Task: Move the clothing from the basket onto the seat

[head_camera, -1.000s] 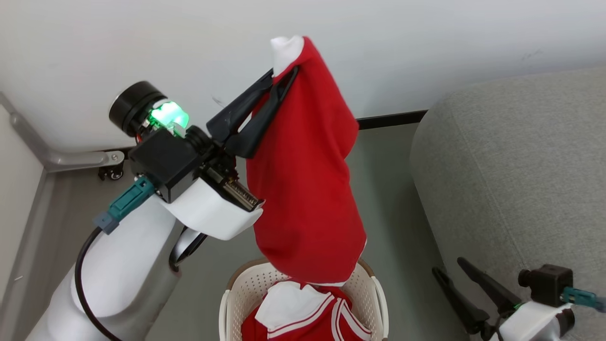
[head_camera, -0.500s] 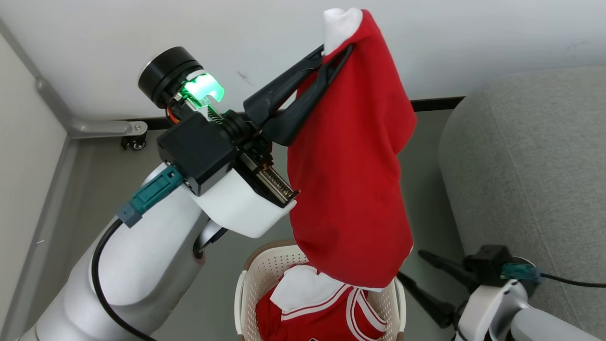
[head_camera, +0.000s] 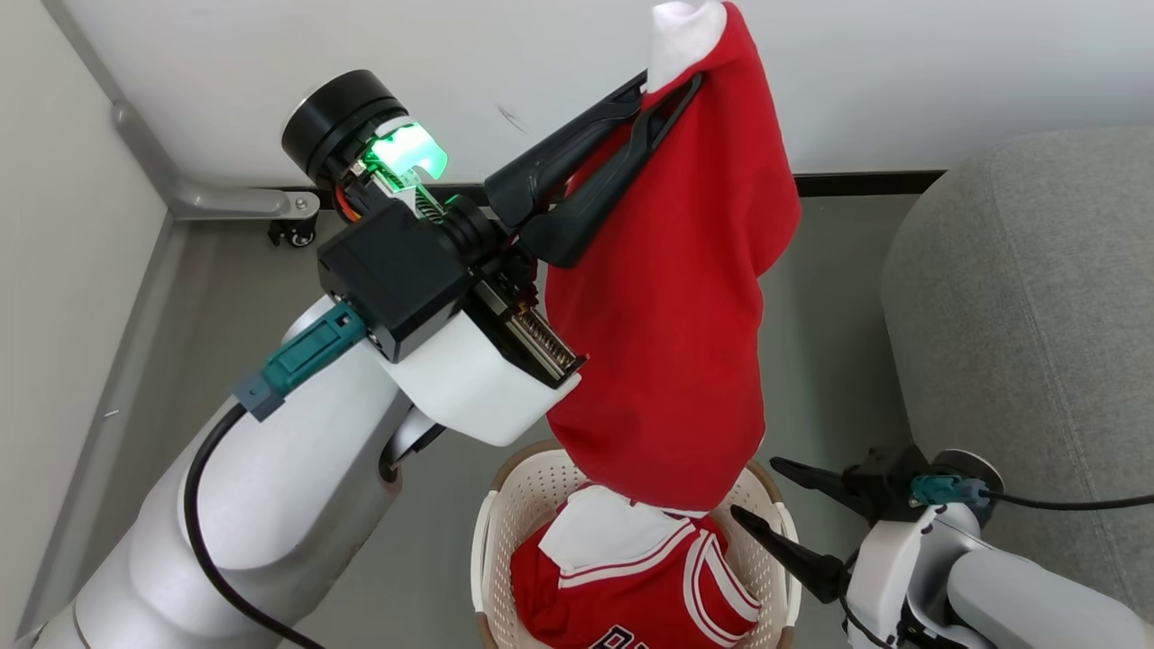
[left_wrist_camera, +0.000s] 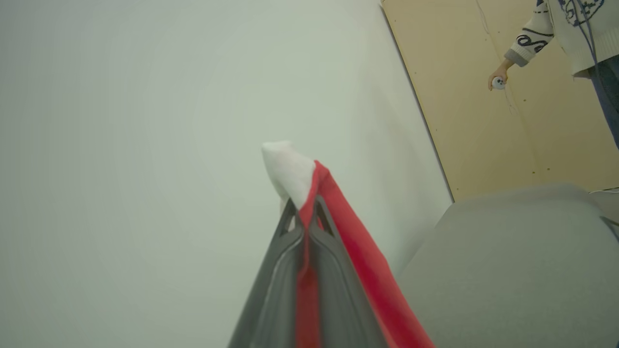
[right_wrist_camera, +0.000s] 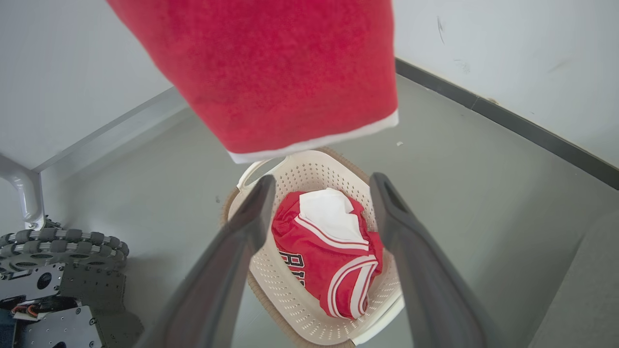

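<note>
My left gripper (head_camera: 672, 86) is raised high and shut on the white-edged top of a red garment (head_camera: 685, 315) of the clothing, which hangs down to just over the basket (head_camera: 491, 541). In the left wrist view the left gripper (left_wrist_camera: 304, 212) pinches the red cloth (left_wrist_camera: 358, 270) between its fingers. A red jersey (head_camera: 631, 586) with white stripes lies in the cream basket. My right gripper (head_camera: 755, 489) stands open beside the basket's right rim. From the right wrist view the right gripper (right_wrist_camera: 323, 181) looks down on the basket (right_wrist_camera: 290, 309) and jersey (right_wrist_camera: 329, 261). The grey seat (head_camera: 1037, 315) is at the right.
A white wall with a dark baseboard (head_camera: 865, 183) runs behind. A metal frame leg with a caster (head_camera: 293, 234) stands at the back left. The robot's wheeled base (right_wrist_camera: 63, 241) is near the basket. A person's hand (left_wrist_camera: 498, 79) holds a small controller beyond the seat (left_wrist_camera: 508, 270).
The head camera has shifted. My left gripper has held the hanging garment almost still. The right gripper has swung in toward the basket's right rim, still open.
</note>
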